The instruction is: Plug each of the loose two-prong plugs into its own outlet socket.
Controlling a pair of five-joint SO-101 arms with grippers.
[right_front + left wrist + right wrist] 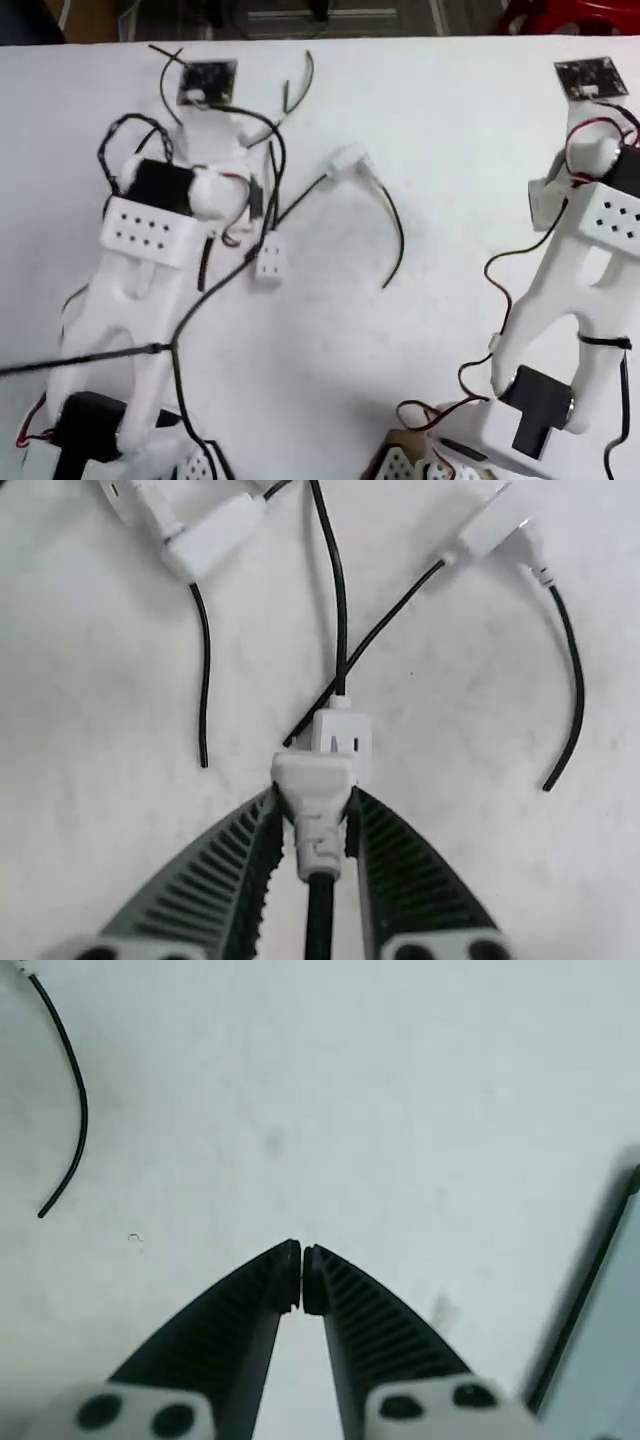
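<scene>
L tool [312, 805] clamped on plug [312, 777], plug short of socket, not touching it

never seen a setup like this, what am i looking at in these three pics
These are two small white robot arms, the left arm and the right arm, at a white table. One picture looks down from a fixed camera; the other two come from a camera on each arm's wrist. Black cords and another white connector lie on the table. The left gripper is shut on a white plug, held apart from a small socket that lies beyond it. The right gripper is shut and holds nothing.
</scene>
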